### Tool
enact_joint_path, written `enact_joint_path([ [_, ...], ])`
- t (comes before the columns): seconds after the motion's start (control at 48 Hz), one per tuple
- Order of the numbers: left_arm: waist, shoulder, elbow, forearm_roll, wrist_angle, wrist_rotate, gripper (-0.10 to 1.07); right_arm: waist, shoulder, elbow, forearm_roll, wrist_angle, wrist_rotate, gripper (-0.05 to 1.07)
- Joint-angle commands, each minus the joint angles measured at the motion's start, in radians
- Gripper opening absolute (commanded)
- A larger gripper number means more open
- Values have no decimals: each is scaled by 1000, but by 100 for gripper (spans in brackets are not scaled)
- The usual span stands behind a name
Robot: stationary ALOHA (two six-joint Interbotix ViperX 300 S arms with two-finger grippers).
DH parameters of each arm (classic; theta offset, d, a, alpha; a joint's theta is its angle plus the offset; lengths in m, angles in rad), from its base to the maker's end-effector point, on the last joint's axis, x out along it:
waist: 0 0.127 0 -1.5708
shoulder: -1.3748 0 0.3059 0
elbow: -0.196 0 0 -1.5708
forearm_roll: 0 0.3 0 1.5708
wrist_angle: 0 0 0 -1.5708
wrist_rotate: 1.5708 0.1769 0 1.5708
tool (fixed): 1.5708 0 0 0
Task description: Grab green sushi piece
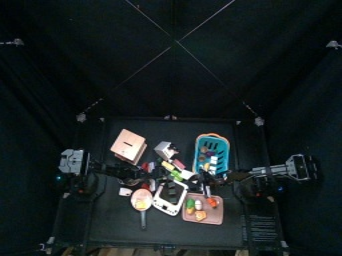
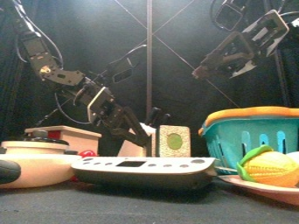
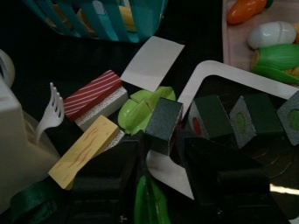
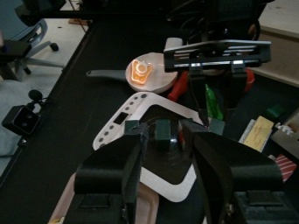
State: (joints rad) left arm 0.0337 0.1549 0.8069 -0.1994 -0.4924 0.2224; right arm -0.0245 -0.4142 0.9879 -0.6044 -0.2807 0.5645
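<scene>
The green sushi piece (image 3: pixel 145 105), light green with a dark wrap, is held up off the table between my left gripper's fingers, next to a white tray (image 3: pixel 187 179) that holds dark rolls with green centres (image 3: pixel 250 119). My left gripper (image 3: pixel 159 145) is low over the table (image 2: pixel 131 129), with its jaws on either side of the green piece and the piece right at their tips. My right gripper (image 2: pixel 225 59) hangs high on the right, open and empty; its wrist view (image 4: pixel 167 140) looks down on the left arm.
A teal basket (image 2: pixel 250 131) stands at the right. A white scale (image 2: pixel 140 166) sits at the front. A red-and-white sushi piece (image 3: pixel 93 94), a yellow piece (image 3: pixel 82 149) and a white fork (image 3: pixel 49 109) crowd the green piece. A pink box (image 1: pixel 128 143) stands at the back left.
</scene>
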Motion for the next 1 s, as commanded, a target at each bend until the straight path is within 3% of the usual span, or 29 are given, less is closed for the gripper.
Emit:
enact_joint_path([
  [0.0, 3, -17, -18, 3, -5, 0, 65, -5, -15, -9, 3, -5, 0, 76],
  [0.979, -6, -94, 6, 0, -5, -2, 63, -8, -15, -2, 6, -5, 3, 76],
])
